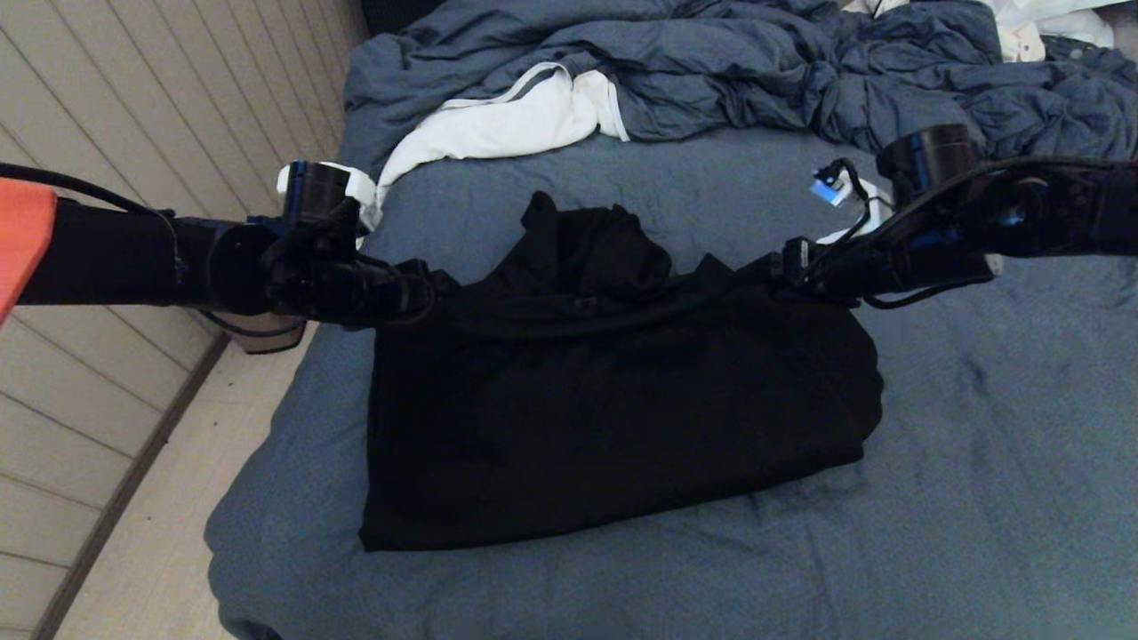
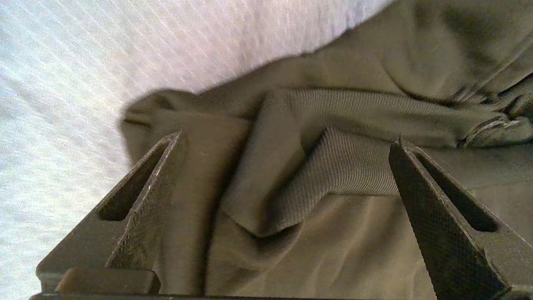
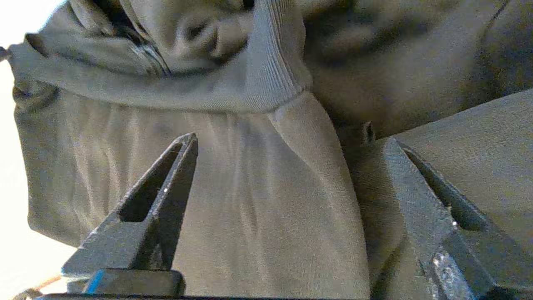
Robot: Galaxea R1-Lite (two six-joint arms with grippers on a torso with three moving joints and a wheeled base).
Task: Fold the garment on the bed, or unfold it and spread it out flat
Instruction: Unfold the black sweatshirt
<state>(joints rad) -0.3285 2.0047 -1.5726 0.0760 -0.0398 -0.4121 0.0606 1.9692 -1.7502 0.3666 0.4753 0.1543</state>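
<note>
Lying folded, garment [image 1: 613, 409] shows no readable label.

garment [image 1: 613, 400]: black hooded sweatshirt, folded into a rough rectangle, hood bunched at its far edge
ribbing [image 2: 345, 166]: ribbed band lay folded over smooth fabric
zipper [image 3: 145, 58]: showed near the crumpled far edge
bed [image 1: 978, 498]: wide, slate-blue sheet, garment lay flat near its left side

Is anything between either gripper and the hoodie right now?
Nothing visible. The left gripper and right gripper each sit open right over the top corners of the black hoodie, only its own ribbed fabric between their fingers. The white cloth lies apart, farther up the bed.
</note>
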